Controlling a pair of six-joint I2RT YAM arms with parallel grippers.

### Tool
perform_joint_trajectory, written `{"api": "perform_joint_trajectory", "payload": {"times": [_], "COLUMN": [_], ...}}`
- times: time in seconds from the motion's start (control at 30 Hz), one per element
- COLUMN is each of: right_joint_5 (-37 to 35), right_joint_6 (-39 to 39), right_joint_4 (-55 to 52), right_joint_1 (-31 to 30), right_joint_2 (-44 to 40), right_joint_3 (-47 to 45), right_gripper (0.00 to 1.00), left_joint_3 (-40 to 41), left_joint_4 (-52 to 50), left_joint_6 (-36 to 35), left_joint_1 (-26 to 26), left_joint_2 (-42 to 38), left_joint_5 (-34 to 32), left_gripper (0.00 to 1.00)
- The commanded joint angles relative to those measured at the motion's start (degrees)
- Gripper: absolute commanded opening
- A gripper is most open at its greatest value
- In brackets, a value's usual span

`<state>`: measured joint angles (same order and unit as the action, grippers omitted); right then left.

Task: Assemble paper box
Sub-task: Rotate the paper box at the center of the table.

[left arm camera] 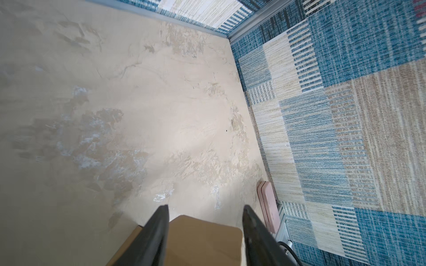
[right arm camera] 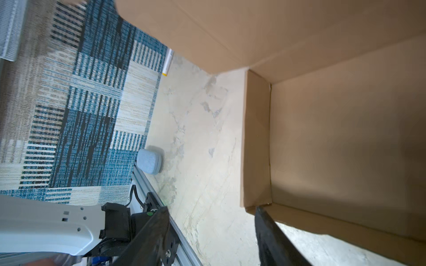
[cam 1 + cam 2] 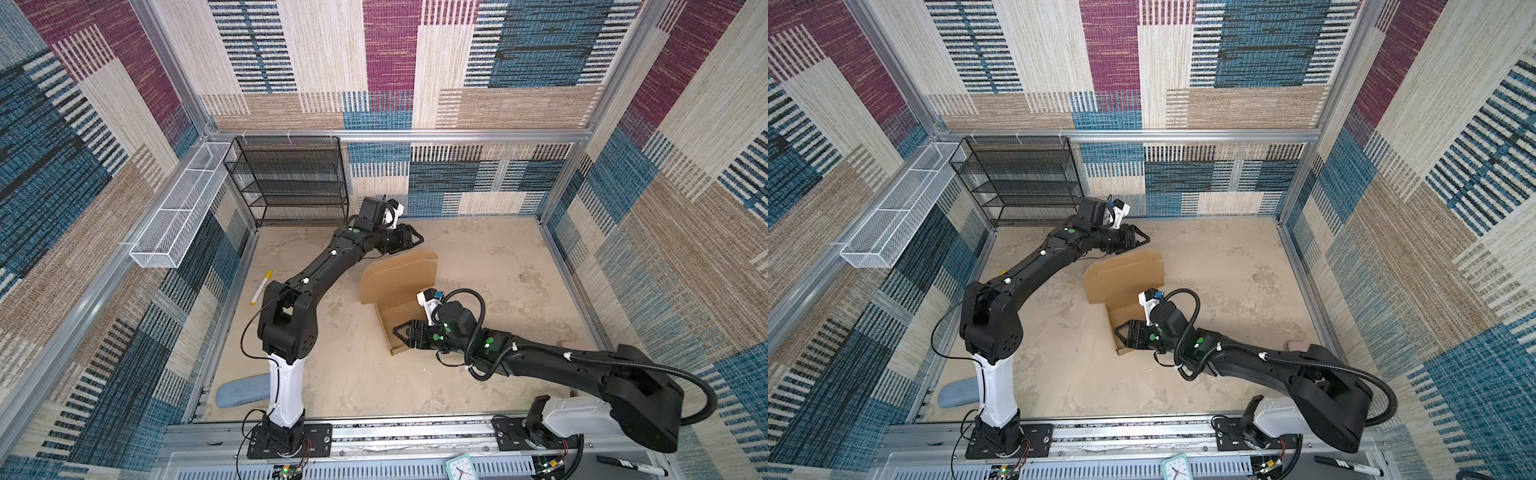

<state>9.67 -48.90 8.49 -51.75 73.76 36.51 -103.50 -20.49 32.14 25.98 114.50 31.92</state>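
**A:** What's on the table (image 3: pixel 498 270)?

**B:** The paper box (image 3: pixel 399 278) (image 3: pixel 1125 274), about mid-table, with its lid panel raised and the tray walls up.

**A:** And the left gripper (image 3: pixel 415 239) (image 1: pixel 204 207)?

**B:** It's just beyond the box's far edge, above the lid's top. The jaws are apart and clamp nothing; cardboard shows behind them.

**A:** The right gripper (image 3: pixel 399 330) (image 2: pixel 211 208)?

**B:** It's at the box's near corner, jaws wide, with one finger (image 2: pixel 272 235) against that corner. I can't tell if it touches.

**A:** Anything smaller?

**B:** A yellow-capped marker (image 3: pixel 262 286), well left of the box.

I count one paper box (image 3: pixel 399 276) and two robot arms, left arm (image 3: pixel 328 262) and right arm (image 3: pixel 561 361). Two markers: a yellow-tipped marker (image 3: pixel 261 287) and a black marker (image 3: pixel 631 465). One each of black mesh shelf (image 3: pixel 286 183), white wire basket (image 3: pixel 183 208), blue pad (image 3: pixel 243 390), pink item (image 1: pixel 268 205) and small clock (image 3: pixel 461 469).
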Motion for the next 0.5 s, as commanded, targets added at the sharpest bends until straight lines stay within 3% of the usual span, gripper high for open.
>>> {"api": "perform_joint_trajectory", "payload": {"times": [0.0, 0.27, 0.47], "right_joint_5": [-7.8, -3.3, -2.1], "right_joint_6": [7.0, 16.6, 26.9], "right_joint_4": [-9.2, -14.5, -14.4], "right_joint_1": [0.5, 15.4, 20.7], "right_joint_2": [-4.3, -11.8, -11.6], "right_joint_3": [2.1, 2.0, 5.1], "right_gripper": [0.63, 0.65, 0.67], "left_joint_3": [2.0, 18.8, 36.6], "left_joint_4": [-0.6, 4.5, 12.6], "left_joint_6": [-5.3, -6.9, -9.1], "left_joint_1": [-1.9, -9.5, -10.3], "left_joint_2": [-4.5, -22.0, -37.9], "left_joint_5": [-1.8, -6.2, -11.2], "left_gripper": [0.55, 0.56, 0.58]}}
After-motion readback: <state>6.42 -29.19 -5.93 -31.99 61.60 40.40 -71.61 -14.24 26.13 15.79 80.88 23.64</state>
